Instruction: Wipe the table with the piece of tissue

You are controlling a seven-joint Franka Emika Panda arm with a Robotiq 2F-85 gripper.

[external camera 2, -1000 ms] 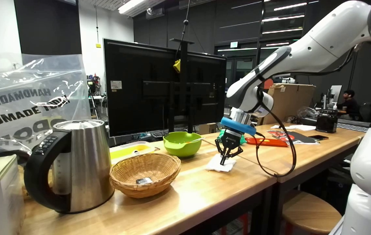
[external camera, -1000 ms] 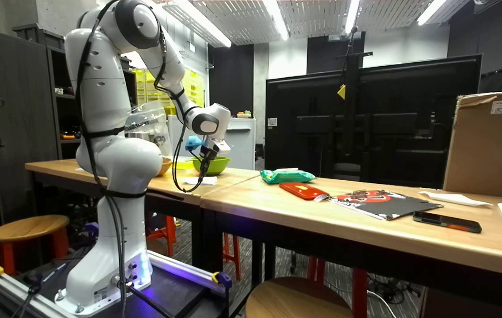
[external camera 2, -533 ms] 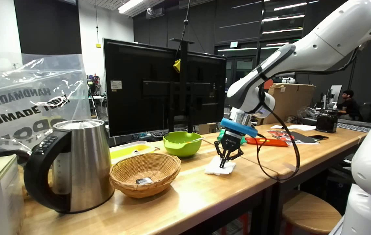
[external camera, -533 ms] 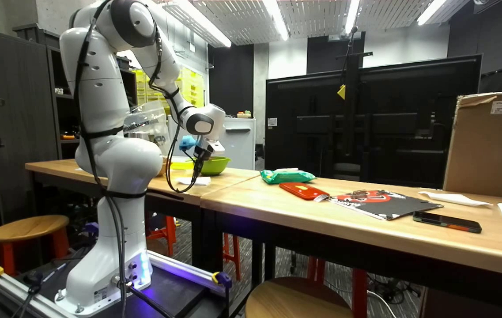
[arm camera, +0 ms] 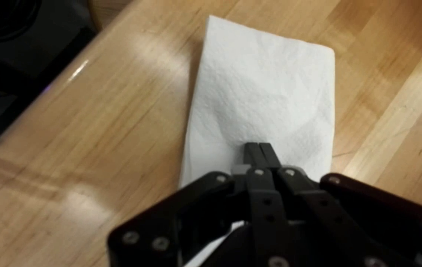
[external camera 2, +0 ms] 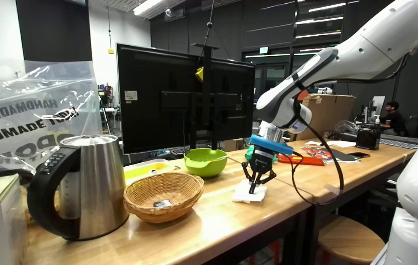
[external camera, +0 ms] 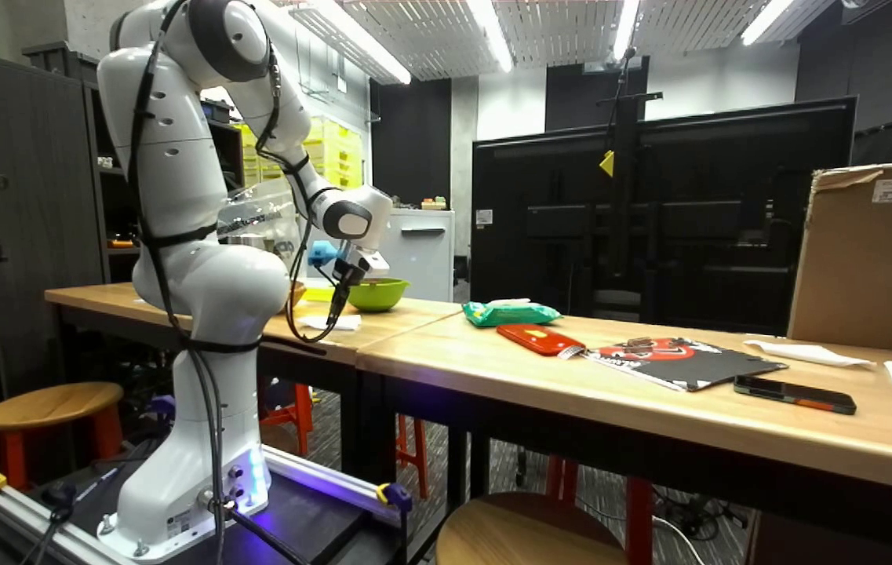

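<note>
A: What does the wrist view show?
B: The tissue point(arm camera: 266, 85), folded flat on the table point(arm camera: 121, 122), upper middle. The gripper point(arm camera: 259, 144) comes up from the bottom edge, clenched, its fingertips point(arm camera: 254, 154) together against the tissue's upper face.
A: And outside?
B: In an exterior view, the kettle point(external camera 2: 100, 198) stands lower left, the basket point(external camera 2: 164, 217) right of it, the bowl point(external camera 2: 203, 169) near the middle. The gripper tilts down to the tissue, low and right of centre.
A: Go on.
B: In an exterior view, the arm point(external camera: 171, 165) fills the left; the tissue shows as a white strip left of centre, at the gripper's tip. Packet point(external camera: 510, 315) mid-frame, pouch point(external camera: 537, 338) just below it, phone point(external camera: 795, 394) lower right.
</note>
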